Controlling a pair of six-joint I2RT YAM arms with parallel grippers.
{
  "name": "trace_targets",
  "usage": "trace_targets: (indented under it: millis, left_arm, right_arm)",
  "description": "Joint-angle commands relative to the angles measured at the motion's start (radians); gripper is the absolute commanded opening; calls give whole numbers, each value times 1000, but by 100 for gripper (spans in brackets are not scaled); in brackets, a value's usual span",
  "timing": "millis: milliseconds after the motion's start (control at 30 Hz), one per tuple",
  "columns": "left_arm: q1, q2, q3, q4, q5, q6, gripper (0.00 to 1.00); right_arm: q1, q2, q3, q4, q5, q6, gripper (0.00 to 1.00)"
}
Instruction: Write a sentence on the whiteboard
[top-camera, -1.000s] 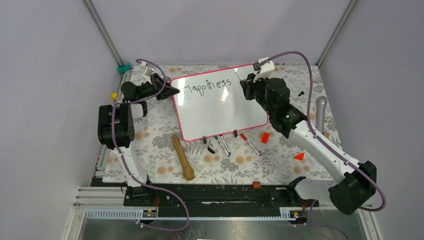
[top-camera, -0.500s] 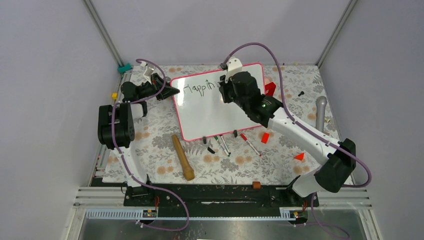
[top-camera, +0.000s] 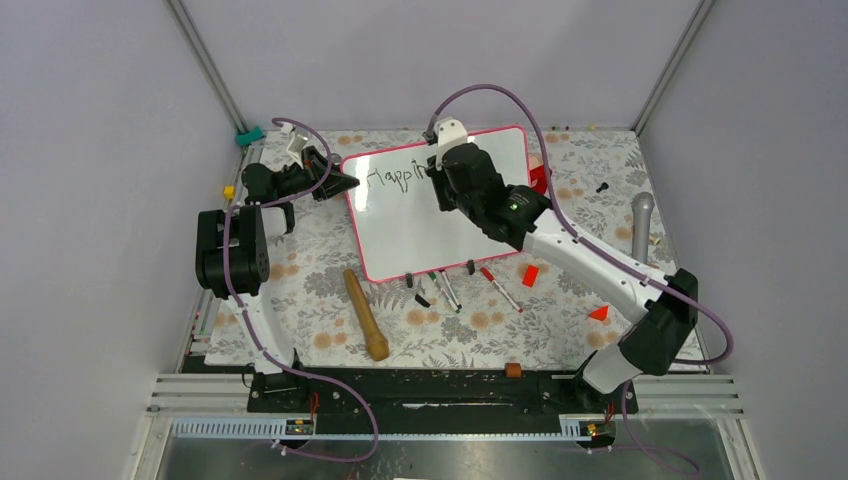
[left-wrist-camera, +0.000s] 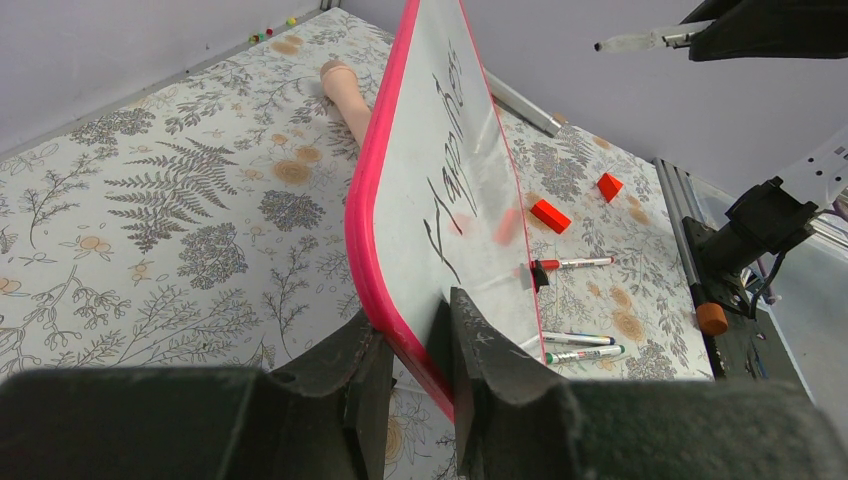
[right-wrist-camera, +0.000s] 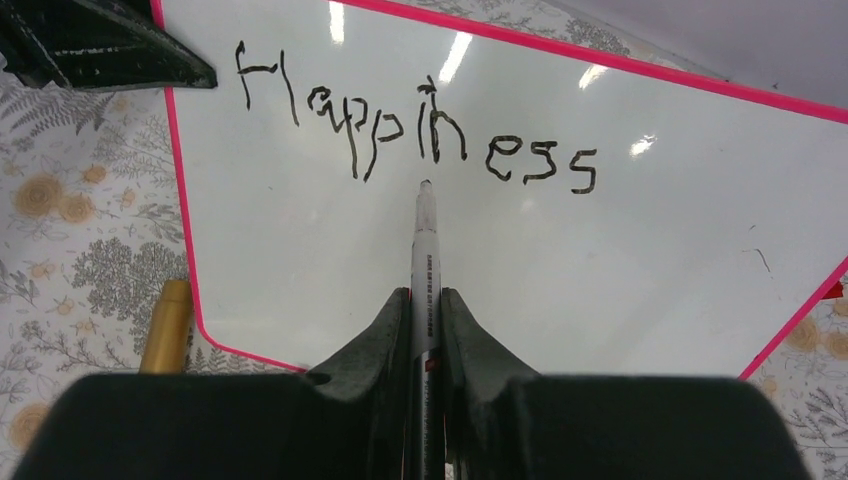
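The whiteboard (top-camera: 420, 235) has a pink-red frame and is tilted up on the floral table. My left gripper (left-wrist-camera: 412, 345) is shut on its left edge (top-camera: 340, 183). On the whiteboard (right-wrist-camera: 600, 260) the sentence (right-wrist-camera: 420, 140) reads "Happiness" in black; the top view shows only its first letters (top-camera: 395, 176). My right gripper (right-wrist-camera: 426, 300) is shut on a white marker (right-wrist-camera: 426, 250), whose tip sits just under the middle of the word. From above, the right gripper (top-camera: 445, 185) covers the word's end. I cannot tell whether the tip touches.
A wooden pestle (top-camera: 365, 315) lies near the board's lower left corner. Loose markers (top-camera: 445, 290) and caps lie along its near edge. Red blocks (top-camera: 530, 275) (top-camera: 600, 313) lie to the right, with a grey cylinder (top-camera: 640, 225) at the far right.
My right arm has swung left from the board's right edge to over the middle of the word, hiding its last letters from above. The left gripper and board have not moved.
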Motion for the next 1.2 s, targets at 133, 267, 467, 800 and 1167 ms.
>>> trace_targets:
  millis: [133, 267, 467, 800, 1167]
  left_arm:
    - [-16, 23, -15, 79, 251, 127, 0]
    - [-15, 22, -16, 79, 252, 128, 0]
    - [-16, 23, -14, 79, 252, 126, 0]
    - [-16, 18, -21, 78, 252, 131, 0]
    - [-7, -4, -54, 81, 246, 206, 0]
  right_arm:
    - [58, 48, 83, -103, 36, -66, 0]
    - [61, -8, 5, -19, 12, -24, 0]
    - [61, -76, -84, 93, 14, 61, 0]
    - [60, -63, -81, 33, 46, 32, 0]
    - [62, 85, 103, -174, -35, 96, 0]
